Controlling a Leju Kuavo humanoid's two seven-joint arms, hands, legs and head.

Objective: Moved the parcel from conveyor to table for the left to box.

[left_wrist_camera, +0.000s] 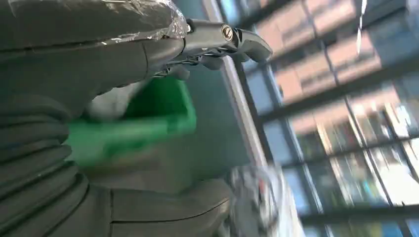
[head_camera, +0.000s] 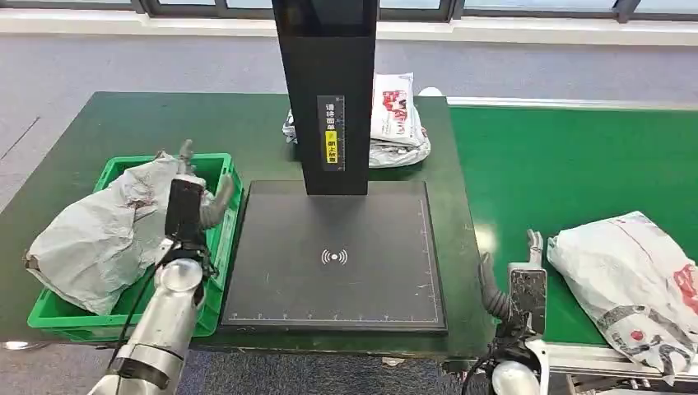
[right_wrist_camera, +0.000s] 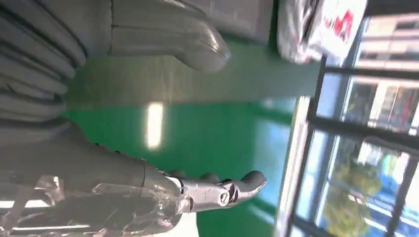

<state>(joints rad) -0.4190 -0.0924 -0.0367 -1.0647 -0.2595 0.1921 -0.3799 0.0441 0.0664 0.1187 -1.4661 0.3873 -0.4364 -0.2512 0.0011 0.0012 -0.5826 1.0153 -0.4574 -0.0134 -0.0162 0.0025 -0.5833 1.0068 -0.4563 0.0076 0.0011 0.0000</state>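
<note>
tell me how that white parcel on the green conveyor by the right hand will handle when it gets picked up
The white parcel is a crinkled plastic mailer bag, so it will probably sag and fold around the right hand rather than stay flat. Its glossy film looks slick, so a loose hold could slip. It bulges softly, which suggests light contents, though the weight cannot be read.

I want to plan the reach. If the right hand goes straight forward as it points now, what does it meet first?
Probably nothing: the right hand points along bare green belt. The parcel lies just beside that line, though depth is unclear.
</note>
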